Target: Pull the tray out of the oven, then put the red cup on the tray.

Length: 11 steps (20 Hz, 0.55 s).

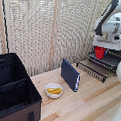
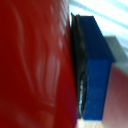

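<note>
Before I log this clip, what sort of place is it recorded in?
Probably a lab tabletop staged as a mock kitchen: a wooden table against a woven blind backdrop, with a wire tray, a white bowl of yellow food, and the gripper holding a red cup.

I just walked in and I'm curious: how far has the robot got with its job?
The tray already looks pulled out toward the table. The claw holds the red cup just above it, and the wrist view is filled with red. What looks left is setting the cup down and letting go.
</note>
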Available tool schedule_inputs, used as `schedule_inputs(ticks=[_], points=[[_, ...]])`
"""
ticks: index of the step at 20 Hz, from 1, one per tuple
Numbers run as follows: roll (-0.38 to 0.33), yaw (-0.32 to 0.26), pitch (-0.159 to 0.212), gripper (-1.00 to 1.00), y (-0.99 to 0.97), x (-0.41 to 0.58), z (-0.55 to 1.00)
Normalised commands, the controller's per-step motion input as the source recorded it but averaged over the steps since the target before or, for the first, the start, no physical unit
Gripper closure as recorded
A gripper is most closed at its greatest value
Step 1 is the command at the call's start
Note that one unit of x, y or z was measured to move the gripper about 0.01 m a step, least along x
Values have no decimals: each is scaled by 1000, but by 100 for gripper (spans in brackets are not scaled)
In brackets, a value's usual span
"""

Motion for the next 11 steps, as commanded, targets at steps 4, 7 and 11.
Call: schedule_inputs(ticks=[4,7,11], points=[[4,-45,10,-100,-61,128,664],[0,-67,31,-100,-10,142,875],[5,-70,46,-100,0,101,917]])
